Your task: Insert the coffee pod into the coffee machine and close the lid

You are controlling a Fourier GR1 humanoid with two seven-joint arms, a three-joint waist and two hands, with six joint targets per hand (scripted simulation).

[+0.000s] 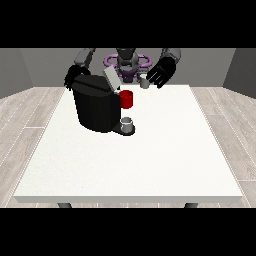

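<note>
Black coffee machine (95, 107), red cup, white table (150, 160).

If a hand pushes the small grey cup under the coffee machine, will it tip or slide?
The grey cup looks short and wide, so it would probably slide rather than tip. It seems small and likely light. It stands on the coffee machine base, so a push may move it off.

Coffee machine (95, 107) blocks table's (150, 160) far-left (lid (111, 77) raised), near half & right side free

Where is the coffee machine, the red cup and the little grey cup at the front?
coffee machine (95, 109): front view, on its black body.
red cup (126, 99): front view, on its side wall.
little grey cup (127, 123): front view, on its side, standing on the machine's base.
</note>
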